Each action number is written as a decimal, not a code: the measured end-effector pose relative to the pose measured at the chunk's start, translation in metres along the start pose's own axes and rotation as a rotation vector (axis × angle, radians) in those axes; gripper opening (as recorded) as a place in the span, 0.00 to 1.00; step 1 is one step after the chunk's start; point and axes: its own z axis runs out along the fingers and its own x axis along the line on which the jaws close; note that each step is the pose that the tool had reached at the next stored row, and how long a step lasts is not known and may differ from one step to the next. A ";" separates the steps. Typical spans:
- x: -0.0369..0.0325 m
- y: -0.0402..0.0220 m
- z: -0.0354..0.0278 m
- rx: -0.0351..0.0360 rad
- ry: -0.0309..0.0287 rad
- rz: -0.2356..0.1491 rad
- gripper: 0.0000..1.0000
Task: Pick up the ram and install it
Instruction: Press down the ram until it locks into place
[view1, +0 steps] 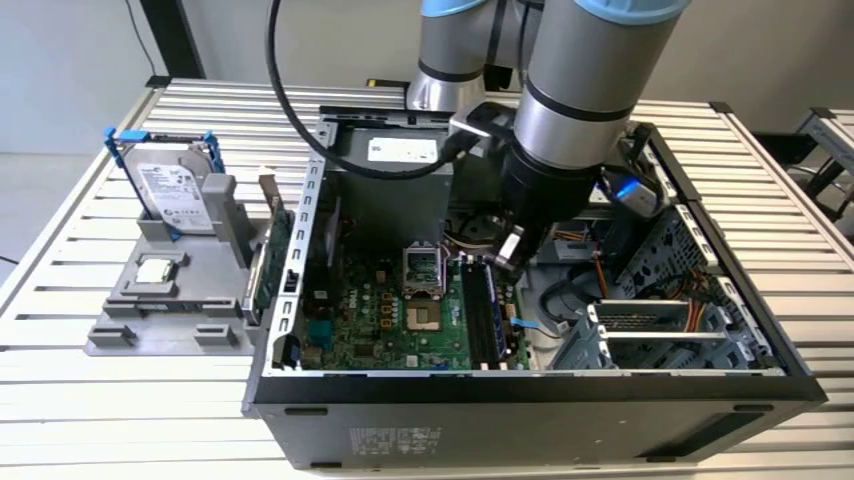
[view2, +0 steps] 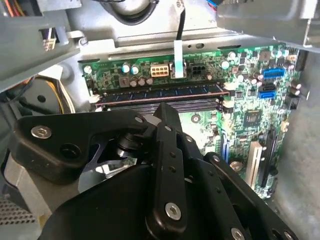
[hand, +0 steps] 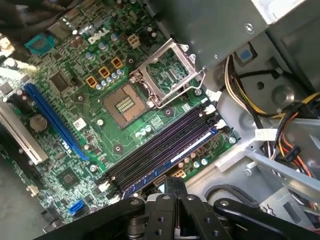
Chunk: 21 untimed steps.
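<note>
The ram (view2: 160, 91), a light, stiff, fragile stick best pinched by its long top edge, is sitting in the outermost motherboard slot (hand: 150, 150) while the gripper (hand: 167, 187) is hovering above it, apparently clenched and empty.

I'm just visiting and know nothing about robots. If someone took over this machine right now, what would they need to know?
Gripper: fingers together, holding nothing, low inside the case, right above the memory slots.
Ram: already standing in the outermost slot on the motherboard, just below the fingertips. Whether they touch it is unclear.
Done: ram picked up and placed in its slot.
Left: I can't tell whether the ram is pressed fully home with its end clips closed. Check that.
</note>
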 end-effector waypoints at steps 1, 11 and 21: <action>0.0000 0.0001 0.0002 -0.0003 0.0000 -0.016 0.00; -0.0002 0.0002 0.0016 -0.0037 -0.0004 -0.193 0.00; -0.0003 0.0002 0.0020 -0.0070 -0.0006 -0.373 0.00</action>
